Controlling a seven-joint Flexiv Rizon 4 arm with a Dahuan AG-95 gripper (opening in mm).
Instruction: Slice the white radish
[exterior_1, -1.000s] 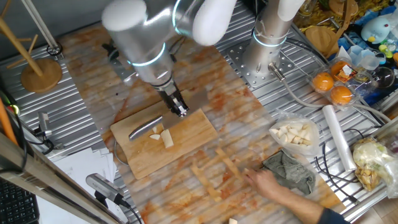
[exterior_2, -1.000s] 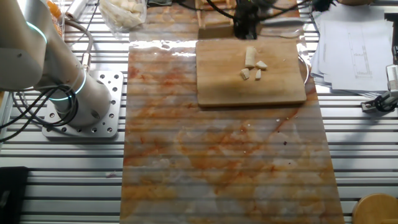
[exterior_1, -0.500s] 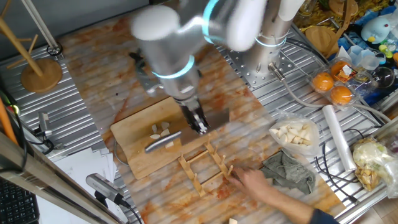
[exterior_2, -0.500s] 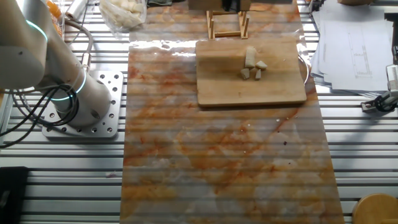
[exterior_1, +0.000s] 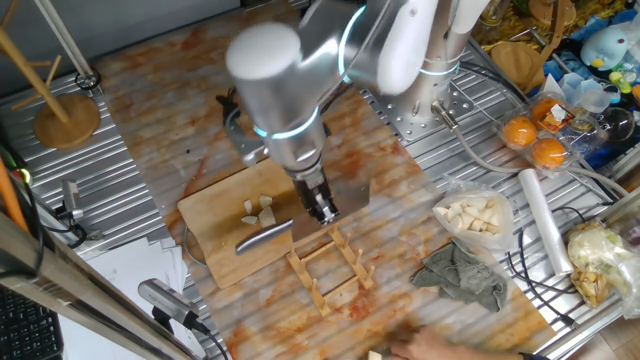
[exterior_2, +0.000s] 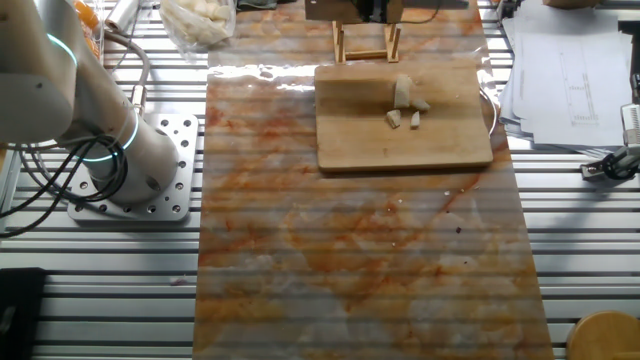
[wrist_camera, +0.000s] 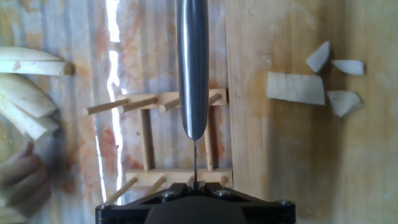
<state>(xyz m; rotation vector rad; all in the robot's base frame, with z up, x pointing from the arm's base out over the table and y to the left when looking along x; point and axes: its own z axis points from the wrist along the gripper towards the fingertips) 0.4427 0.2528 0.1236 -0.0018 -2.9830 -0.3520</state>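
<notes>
White radish (wrist_camera: 296, 88) chunks on cutting board (wrist_camera: 292, 155), largest lying crosswise in hand view

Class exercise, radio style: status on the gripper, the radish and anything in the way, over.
Gripper shut on knife, over wooden rack. Radish cut in chunks on cutting board, untouched. Rack sits beside board; nothing on the radish.

A wooden rack (exterior_1: 331, 268) lies beside the cutting board (exterior_1: 215, 255); 3 oranges (exterior_1: 533, 141) sit apart.

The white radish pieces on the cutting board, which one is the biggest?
The long rectangular chunk is biggest; the other three white radish pieces beside it on the cutting board are small wedges.
</notes>
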